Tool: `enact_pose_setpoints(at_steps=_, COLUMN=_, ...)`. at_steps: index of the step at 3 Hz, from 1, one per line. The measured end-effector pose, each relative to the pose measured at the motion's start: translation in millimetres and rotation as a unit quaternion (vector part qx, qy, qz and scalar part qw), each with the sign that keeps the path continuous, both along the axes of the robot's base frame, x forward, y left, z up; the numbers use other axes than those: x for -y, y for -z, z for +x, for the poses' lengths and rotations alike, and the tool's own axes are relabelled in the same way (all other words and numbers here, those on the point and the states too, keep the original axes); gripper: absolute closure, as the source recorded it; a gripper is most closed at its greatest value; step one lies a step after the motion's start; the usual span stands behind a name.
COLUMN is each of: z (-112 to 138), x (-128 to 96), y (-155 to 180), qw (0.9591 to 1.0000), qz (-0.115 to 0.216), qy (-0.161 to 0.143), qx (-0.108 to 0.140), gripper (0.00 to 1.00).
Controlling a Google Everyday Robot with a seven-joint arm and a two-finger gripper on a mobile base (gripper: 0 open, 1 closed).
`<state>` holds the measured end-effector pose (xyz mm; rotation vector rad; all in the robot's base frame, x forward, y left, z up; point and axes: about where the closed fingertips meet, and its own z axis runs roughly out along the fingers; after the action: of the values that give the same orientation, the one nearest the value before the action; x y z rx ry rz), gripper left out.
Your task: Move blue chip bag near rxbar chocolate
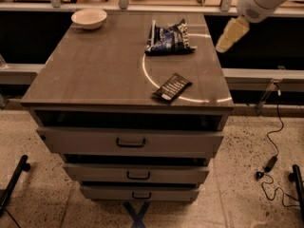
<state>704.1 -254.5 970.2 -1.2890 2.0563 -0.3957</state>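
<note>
On the cabinet [95, 65] the chip bag [168, 38] lies at the bar's [172, 87] 12 o'clock, the bowl [89, 18] at 10, with the gripper [231, 34] at the bag's 3 o'clock.

- Dim, warm overhead light; a curved glare arc [148, 78] crosses the counter [95, 70].
- The end effector [227, 39] hangs lit beyond the counter's far right edge.
- Drawer gaps [128, 120] lie in shadow.
</note>
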Motion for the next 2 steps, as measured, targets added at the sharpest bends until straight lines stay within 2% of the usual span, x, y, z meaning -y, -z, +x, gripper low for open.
enact_pose_setpoints(at_steps=1, z=49, x=-25, y=12, qw=0.9987, qz=0.05, qy=-0.009, qx=0.004, gripper=0.0)
enact_pose_setpoints(at_steps=2, z=78, x=-56, y=27, qw=0.9927, qz=0.118, qy=-0.027, qx=-0.008, gripper=0.0)
